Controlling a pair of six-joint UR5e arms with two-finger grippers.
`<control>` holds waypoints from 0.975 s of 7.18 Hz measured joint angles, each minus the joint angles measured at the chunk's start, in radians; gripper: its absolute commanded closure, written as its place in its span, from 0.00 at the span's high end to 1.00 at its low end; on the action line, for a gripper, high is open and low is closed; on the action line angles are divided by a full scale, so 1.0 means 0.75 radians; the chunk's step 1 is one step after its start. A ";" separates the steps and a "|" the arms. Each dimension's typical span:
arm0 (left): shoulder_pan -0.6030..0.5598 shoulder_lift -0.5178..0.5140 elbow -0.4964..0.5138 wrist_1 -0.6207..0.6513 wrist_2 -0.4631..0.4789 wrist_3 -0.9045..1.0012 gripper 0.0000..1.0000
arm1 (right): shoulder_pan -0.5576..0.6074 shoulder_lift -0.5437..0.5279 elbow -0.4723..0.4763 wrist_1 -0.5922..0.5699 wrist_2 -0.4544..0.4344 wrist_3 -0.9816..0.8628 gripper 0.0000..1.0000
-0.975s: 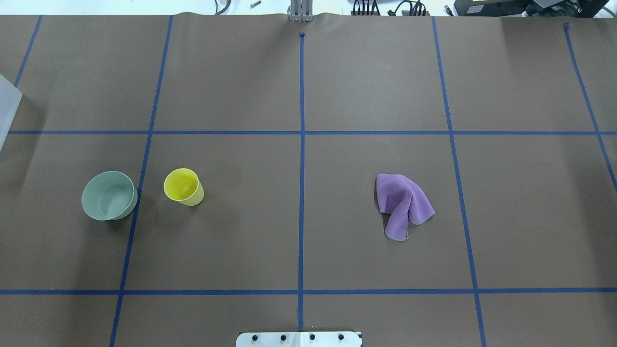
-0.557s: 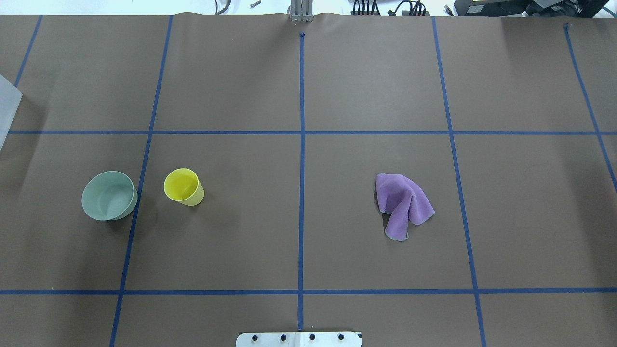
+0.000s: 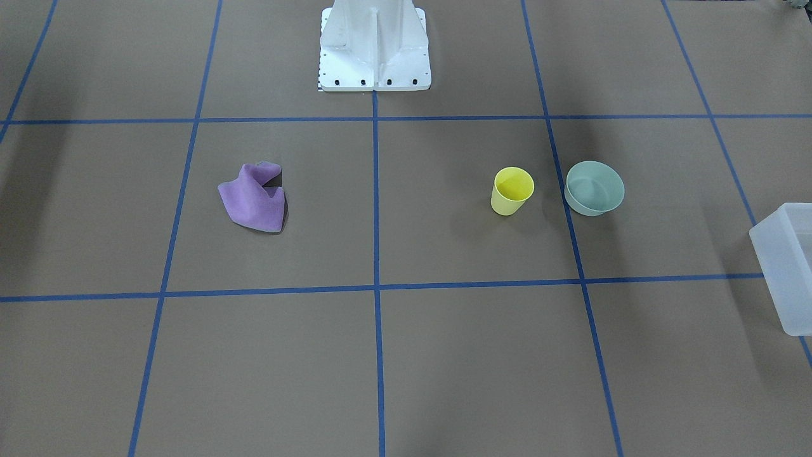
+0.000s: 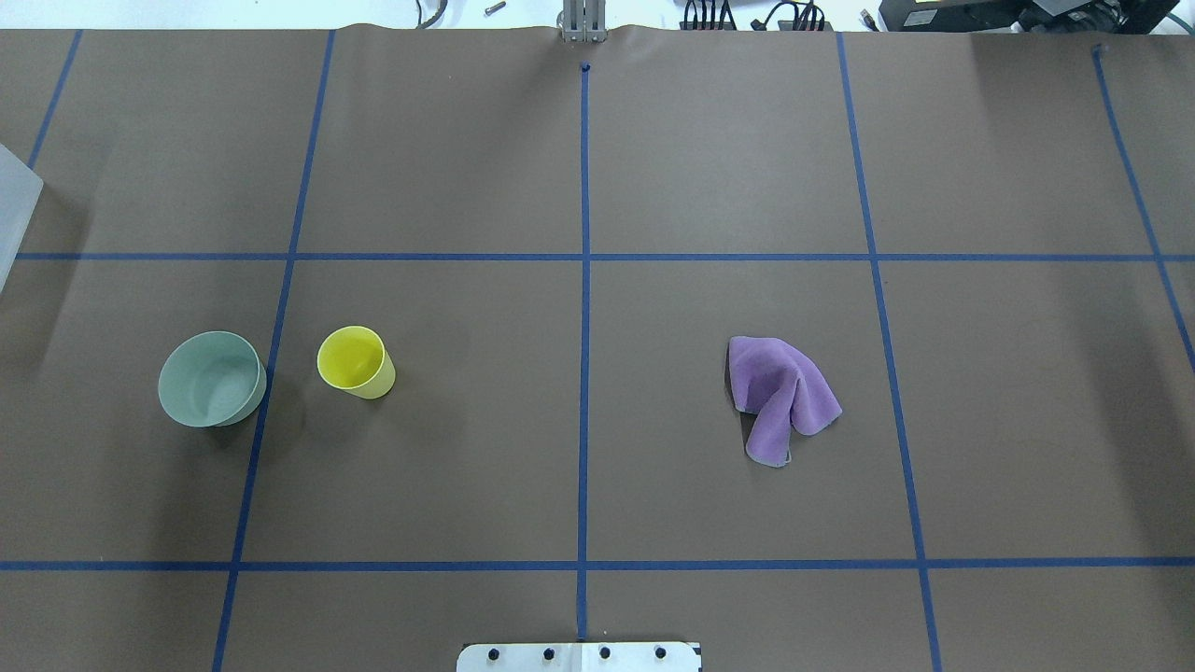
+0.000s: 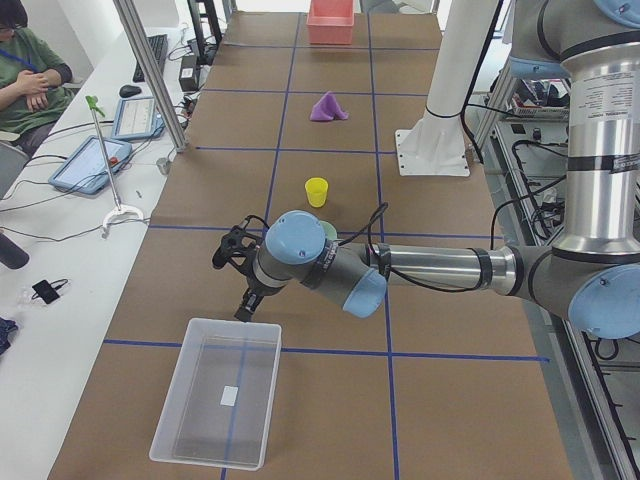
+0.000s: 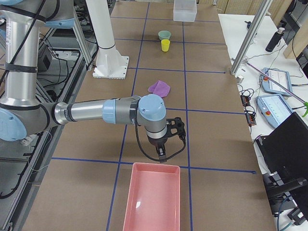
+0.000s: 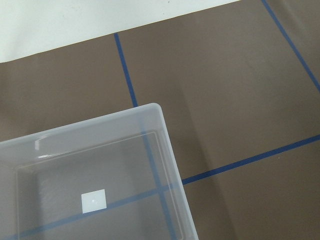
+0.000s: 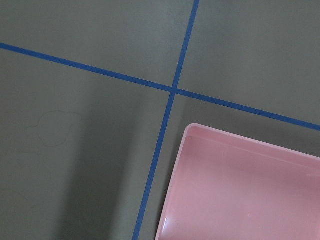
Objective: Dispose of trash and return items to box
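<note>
One yellow cup (image 4: 355, 362) upright near teal bowl (image 4: 211, 379), frosted box (image 3: 783, 273) well apart

Bowl (image 4: 211, 379) and cup (image 4: 355, 362) side by side but apart on the tabletop (image 4: 448, 467) to the robot's left, bowl the outer one, cloth (image 4: 780, 397) alone on its right, box (image 3: 784, 273) at the far left end, tray (image 6: 153, 202) at the far right end

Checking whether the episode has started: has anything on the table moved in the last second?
Nothing visibly changed in the overhead view. The yellow cup, teal bowl and purple cloth lie exactly where they were.
</note>
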 measured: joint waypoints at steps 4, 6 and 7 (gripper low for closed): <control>0.430 0.008 0.005 -0.201 0.223 -0.463 0.99 | -0.095 -0.014 0.013 0.160 0.070 0.291 1.00; 0.700 0.006 0.004 -0.308 0.410 -0.786 0.99 | -0.136 -0.043 0.015 0.258 0.023 0.434 1.00; 0.804 -0.002 0.004 -0.340 0.447 -0.915 0.99 | -0.144 -0.052 0.015 0.283 0.014 0.456 1.00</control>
